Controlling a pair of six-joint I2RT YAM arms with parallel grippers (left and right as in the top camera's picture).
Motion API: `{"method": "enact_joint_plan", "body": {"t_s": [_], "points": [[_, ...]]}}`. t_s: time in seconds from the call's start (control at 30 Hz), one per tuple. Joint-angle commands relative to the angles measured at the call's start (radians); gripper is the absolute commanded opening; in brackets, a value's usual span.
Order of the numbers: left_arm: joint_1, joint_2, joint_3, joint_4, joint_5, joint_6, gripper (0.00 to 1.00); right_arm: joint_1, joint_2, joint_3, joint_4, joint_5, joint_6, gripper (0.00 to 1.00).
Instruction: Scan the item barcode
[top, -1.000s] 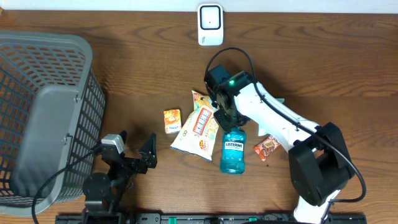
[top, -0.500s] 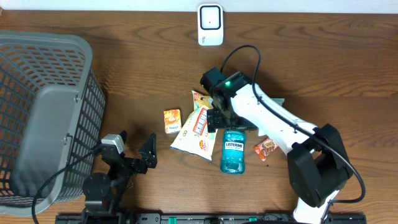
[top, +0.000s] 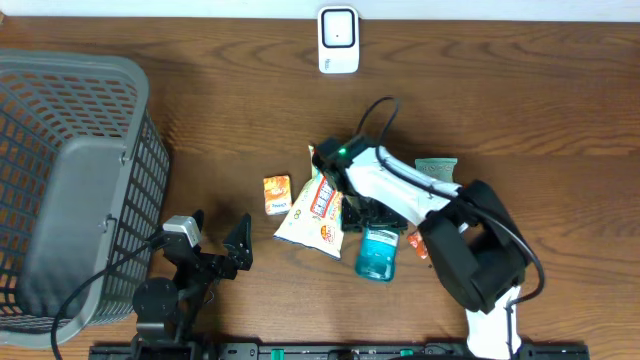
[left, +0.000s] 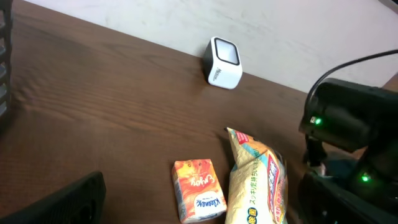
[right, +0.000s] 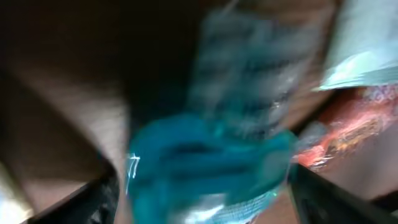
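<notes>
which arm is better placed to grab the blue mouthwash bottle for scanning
Right. The right gripper sits directly over the blue bottle, its fingers straddling it in the blurred wrist view. The left gripper is parked open beside the basket, well away from it.

Evenly lit, sharp overhead and left wrist views; the right wrist view is dim, its blue bottle (right: 205, 155) blurred.
</notes>
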Motion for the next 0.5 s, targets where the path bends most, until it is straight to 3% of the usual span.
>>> {"method": "enact_joint_plan", "body": {"t_s": [0.0,0.2,0.27,0.47], "points": [[-0.002,0.001,-0.013,-0.008,-0.006,-0.005,0.98,0.003,0.085,-0.02,0.013,0.034,0.03,0.72],[-0.002,0.001,-0.013,-0.008,-0.006,-0.005,0.98,0.002,0.117,-0.02,-0.006,0.037,0.021,0.37],[-0.002,0.001,-0.013,-0.008,-0.006,-0.005,0.98,0.002,0.116,-0.019,0.021,0.028,-0.031,0.33],[-0.002,0.001,-0.013,-0.008,-0.006,-0.005,0.98,-0.011,0.116,-0.003,0.142,-0.173,-0.401,0.25]]}}
